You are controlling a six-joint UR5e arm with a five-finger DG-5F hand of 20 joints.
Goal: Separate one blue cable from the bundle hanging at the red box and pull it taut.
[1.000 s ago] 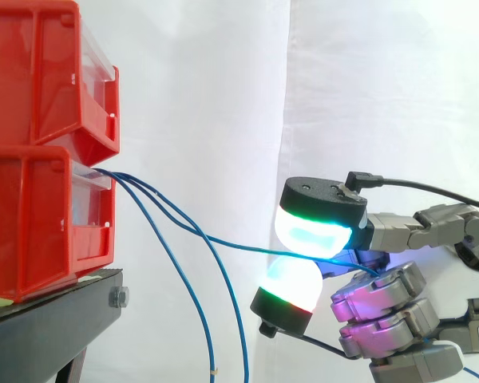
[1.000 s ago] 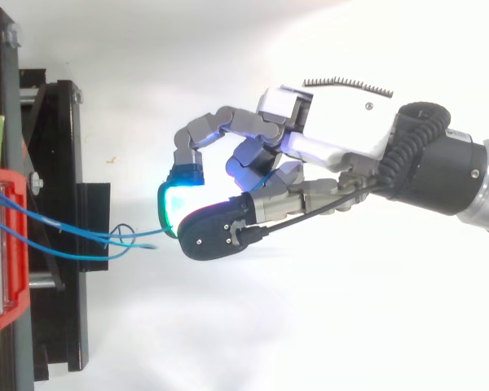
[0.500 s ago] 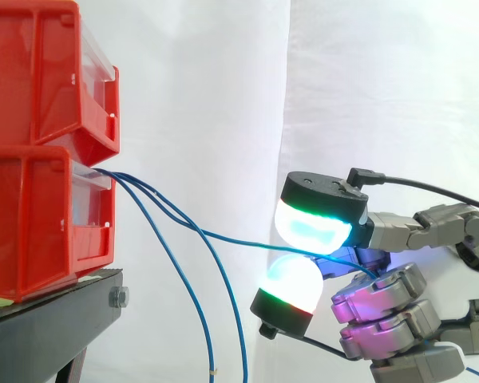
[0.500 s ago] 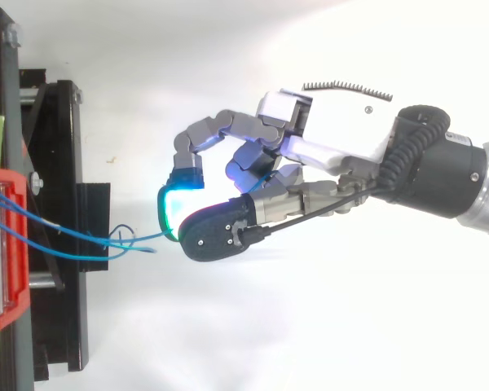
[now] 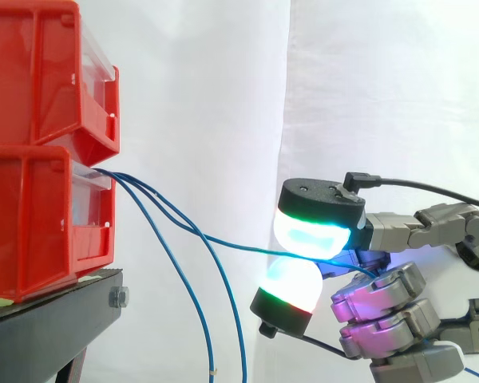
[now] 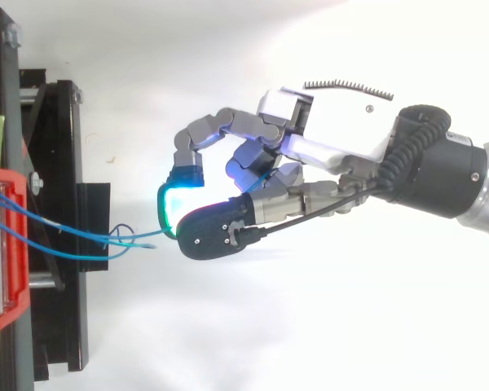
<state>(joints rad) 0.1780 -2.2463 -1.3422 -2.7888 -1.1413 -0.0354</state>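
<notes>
Three thin blue cables come out of the lower red bin (image 5: 40, 215) at its front lip. Two of them (image 5: 193, 295) hang down in curves toward the floor. The third blue cable (image 5: 231, 242) runs nearly level to the right and passes between two glowing pads of my hand (image 5: 383, 299) to the curled fingers behind them. In the side view the upper pad (image 5: 313, 230) glows green-white and the lower pad (image 5: 291, 279) white with a red rim; they press together on the cable. From above, my hand (image 6: 326, 155) sits right of the stand, its fingers curled, with the cable (image 6: 81, 235) stretching left to the bin.
A second red bin (image 5: 48, 72) is stacked on the lower one. Both rest on a black stand (image 5: 56, 319) at the left. A white curtain hangs behind. In the top view the black stand frame (image 6: 61, 228) lies left of my hand.
The pinching pads shifted slightly up and then back down over the second; the cable's line to the bin is much the same.
</notes>
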